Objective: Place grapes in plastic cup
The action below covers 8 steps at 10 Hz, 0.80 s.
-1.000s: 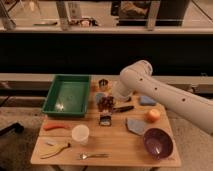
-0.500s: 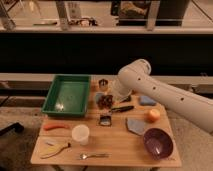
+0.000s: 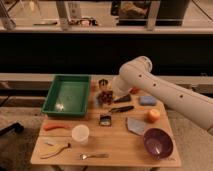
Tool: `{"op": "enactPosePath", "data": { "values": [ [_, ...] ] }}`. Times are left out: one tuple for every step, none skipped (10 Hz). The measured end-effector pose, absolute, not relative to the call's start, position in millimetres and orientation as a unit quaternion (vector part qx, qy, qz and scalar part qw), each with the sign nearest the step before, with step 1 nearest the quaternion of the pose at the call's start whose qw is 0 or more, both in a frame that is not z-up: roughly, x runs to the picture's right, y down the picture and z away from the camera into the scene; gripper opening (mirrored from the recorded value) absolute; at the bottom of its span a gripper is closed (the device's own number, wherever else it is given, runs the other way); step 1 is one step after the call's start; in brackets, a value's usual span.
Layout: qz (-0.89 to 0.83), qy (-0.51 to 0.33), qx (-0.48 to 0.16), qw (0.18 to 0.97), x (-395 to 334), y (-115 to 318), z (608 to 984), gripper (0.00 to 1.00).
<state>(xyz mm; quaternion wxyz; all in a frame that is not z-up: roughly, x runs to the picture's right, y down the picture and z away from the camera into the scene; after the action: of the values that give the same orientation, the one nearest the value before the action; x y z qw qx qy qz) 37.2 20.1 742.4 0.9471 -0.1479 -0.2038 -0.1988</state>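
The two-finger gripper (image 3: 111,92) is right at the dark reddish-brown grape bunch (image 3: 104,97), jaw state indiscernible, suggesting a grasp precedes the translucent plastic cup (image 3: 80,134).

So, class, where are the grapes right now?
In the camera view, the grapes are above the table's back middle, just right of the green tray, with the gripper right at them and the plastic cup nearer the front.
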Motion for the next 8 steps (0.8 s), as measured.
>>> {"op": "enactPosePath", "data": {
  "values": [
    [-0.201, -0.205, -0.142, 0.947, 36.7, 13.4, 748.0, 0.03],
    [-0.205, -0.206, -0.139, 0.947, 33.7, 8.7, 752.3, 0.03],
    [-0.209, -0.206, -0.136, 0.946, 31.0, 5.3, 754.9, 0.03],
    [-0.215, -0.203, -0.132, 0.946, 29.8, 1.1, 757.8, 0.03],
    [-0.224, -0.200, -0.129, 0.945, 26.3, -3.5, 760.9, 0.03],
    [-0.231, -0.199, -0.128, 0.944, 21.6, -7.0, 763.8, 0.03],
    [-0.237, -0.198, -0.126, 0.943, 17.1, -11.2, 766.7, 0.03],
    [-0.243, -0.198, -0.124, 0.942, 13.1, -14.2, 769.0, 0.03]
  ]
}}
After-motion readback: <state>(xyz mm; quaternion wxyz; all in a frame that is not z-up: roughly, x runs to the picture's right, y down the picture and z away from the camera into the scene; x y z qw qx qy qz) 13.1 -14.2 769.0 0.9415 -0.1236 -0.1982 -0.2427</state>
